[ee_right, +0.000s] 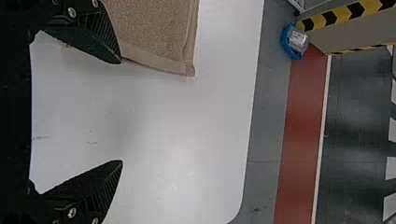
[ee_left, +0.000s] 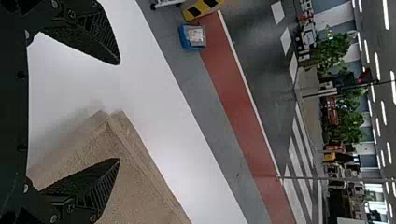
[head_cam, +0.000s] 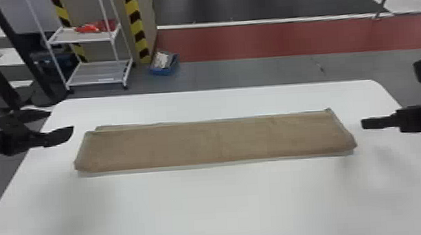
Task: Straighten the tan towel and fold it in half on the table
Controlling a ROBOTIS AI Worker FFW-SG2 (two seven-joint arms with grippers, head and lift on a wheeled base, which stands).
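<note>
The tan towel (head_cam: 218,141) lies as a long, flat, folded strip across the table, with a thin under layer showing along its far left edge. Off its left end, my left gripper (head_cam: 62,125) is open and holds nothing. Beyond the towel's right end is my right gripper (head_cam: 375,123). In the left wrist view, a towel corner (ee_left: 116,140) shows beyond the parted fingers of the left gripper (ee_left: 119,112). The right wrist view has the towel's end (ee_right: 154,35) beside one finger of the right gripper (ee_right: 122,112), which stands open.
The white table (head_cam: 217,204) extends around the towel on every side. Past its far edge, a white shelf cart (head_cam: 90,73) and a blue bin (head_cam: 164,63) stand on the floor, near a post with yellow and black stripes.
</note>
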